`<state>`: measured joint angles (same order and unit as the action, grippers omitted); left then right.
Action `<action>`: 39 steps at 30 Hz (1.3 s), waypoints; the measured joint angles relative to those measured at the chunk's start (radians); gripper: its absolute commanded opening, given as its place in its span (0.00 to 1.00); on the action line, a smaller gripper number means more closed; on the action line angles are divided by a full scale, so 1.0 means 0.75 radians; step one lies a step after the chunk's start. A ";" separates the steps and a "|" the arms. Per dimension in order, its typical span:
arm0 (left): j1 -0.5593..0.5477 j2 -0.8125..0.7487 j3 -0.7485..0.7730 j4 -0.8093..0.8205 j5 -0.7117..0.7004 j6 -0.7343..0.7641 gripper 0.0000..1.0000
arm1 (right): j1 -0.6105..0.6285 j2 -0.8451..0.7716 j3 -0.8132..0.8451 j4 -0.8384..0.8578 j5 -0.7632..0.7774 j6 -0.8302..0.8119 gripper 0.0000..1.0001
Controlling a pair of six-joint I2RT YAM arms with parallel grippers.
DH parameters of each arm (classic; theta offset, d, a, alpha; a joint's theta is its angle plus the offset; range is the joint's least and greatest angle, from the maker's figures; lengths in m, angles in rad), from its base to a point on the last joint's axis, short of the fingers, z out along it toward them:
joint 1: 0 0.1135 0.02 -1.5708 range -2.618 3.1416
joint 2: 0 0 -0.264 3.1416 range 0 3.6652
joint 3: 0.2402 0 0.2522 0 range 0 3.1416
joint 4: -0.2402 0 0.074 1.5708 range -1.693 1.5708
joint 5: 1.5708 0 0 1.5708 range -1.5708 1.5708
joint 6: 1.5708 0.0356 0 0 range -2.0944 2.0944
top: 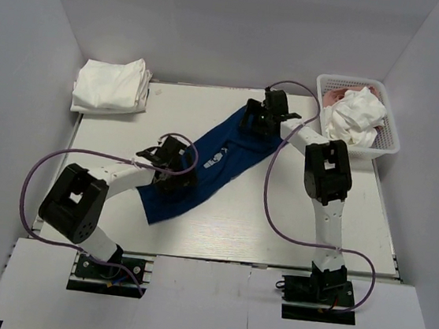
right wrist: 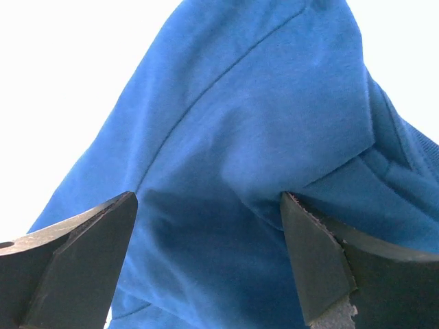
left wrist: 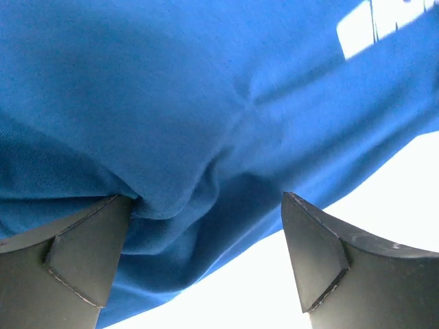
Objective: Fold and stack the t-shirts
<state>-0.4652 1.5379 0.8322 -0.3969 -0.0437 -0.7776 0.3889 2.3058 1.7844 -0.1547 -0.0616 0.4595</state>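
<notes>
A navy blue t-shirt [top: 213, 164] lies stretched diagonally across the white table, its small white print [top: 213, 160] facing up. My left gripper [top: 174, 158] hovers over its lower left part, jaws open, blue cloth [left wrist: 171, 123] beneath and the table edge of the shirt between the fingers. My right gripper [top: 258, 115] stands open over the shirt's upper right end, blue fabric [right wrist: 240, 151] filling the gap between its fingers [right wrist: 312, 257]. Folded white t-shirts [top: 111, 86] are stacked at the back left. A white t-shirt [top: 357, 117] and a pink one [top: 340, 93] sit in the basket.
A white lattice basket [top: 388, 144] stands at the back right corner. Grey walls close in the table on three sides. Purple cables loop from both arms over the table.
</notes>
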 measured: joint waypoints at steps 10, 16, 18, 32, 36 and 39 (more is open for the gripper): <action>-0.086 -0.056 0.028 -0.305 -0.280 -0.035 1.00 | 0.028 -0.430 -0.401 0.091 -0.106 -0.161 0.90; -0.111 -0.069 0.013 -0.367 -0.309 -0.017 1.00 | 0.054 -0.516 -0.490 0.106 -0.111 -0.169 0.90; -0.120 -0.083 -0.034 -0.349 -0.317 -0.006 1.00 | 0.062 -0.487 -0.511 0.099 -0.107 -0.161 0.90; -0.240 -0.045 -0.125 0.093 0.013 0.328 1.00 | 0.064 -0.066 -0.119 -0.003 -0.035 -0.060 0.87; -0.334 0.088 -0.029 0.343 0.348 0.312 1.00 | 0.030 0.132 0.218 -0.091 -0.038 -0.011 0.90; -0.424 0.147 0.042 0.330 0.468 0.303 1.00 | -0.038 0.224 0.356 -0.087 -0.133 0.034 0.90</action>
<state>-0.7830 1.6482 0.8639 -0.1493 0.3073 -0.5503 0.3607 2.4737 2.0514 -0.2199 -0.1612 0.4847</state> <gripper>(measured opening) 0.996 0.902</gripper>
